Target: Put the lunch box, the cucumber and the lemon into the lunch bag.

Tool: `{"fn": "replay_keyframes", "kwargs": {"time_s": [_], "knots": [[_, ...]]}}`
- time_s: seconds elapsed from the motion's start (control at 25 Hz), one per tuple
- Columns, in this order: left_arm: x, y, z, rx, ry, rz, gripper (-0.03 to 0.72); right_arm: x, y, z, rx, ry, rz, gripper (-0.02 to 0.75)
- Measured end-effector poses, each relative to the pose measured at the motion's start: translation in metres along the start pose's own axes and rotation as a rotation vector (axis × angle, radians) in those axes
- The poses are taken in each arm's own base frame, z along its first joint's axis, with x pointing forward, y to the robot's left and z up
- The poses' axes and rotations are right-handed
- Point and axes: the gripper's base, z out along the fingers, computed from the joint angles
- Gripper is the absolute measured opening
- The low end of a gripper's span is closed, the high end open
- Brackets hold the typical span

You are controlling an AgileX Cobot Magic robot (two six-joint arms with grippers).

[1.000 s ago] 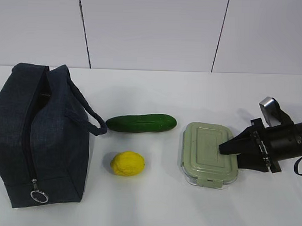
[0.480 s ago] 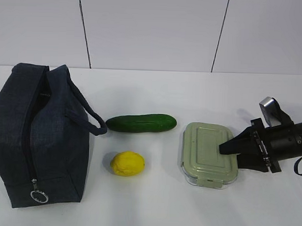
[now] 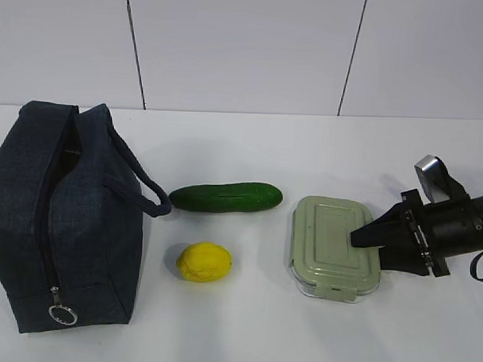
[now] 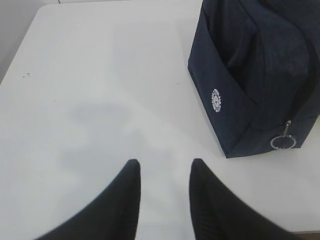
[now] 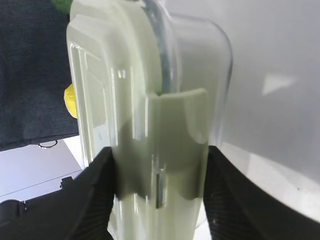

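Note:
The lunch box [image 3: 330,244], clear with a pale green lid, lies flat on the white table at the right. My right gripper [image 3: 365,242] comes in from the right and is shut on its right side; in the right wrist view both fingers press the sides of the lunch box [image 5: 135,100] around its lid clip, right gripper [image 5: 160,152]. The cucumber [image 3: 225,197] lies left of the box, and the lemon [image 3: 204,261] sits in front of the cucumber. The navy lunch bag [image 3: 62,214] stands at the far left. My left gripper [image 4: 164,165] hangs open over bare table, with the lunch bag [image 4: 255,75] ahead to its right.
A strap handle [image 3: 138,185] of the bag hangs toward the cucumber. The silver ring pull [image 3: 62,314] dangles at the bag's lower front. A white wall stands behind the table [image 3: 244,332]. The left arm is outside the exterior view.

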Motion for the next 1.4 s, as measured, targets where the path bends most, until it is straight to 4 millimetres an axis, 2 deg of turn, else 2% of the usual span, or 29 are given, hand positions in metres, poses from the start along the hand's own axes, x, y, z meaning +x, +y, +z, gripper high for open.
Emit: {"fn": "replay_keyframes", "kwargs": {"time_s": [1.4], "knots": [[0.0, 0.0, 0.0, 0.0, 0.0, 0.0, 0.242, -0.0003, 0.0001, 0.0, -0.002, -0.003, 0.013, 0.385]]}}
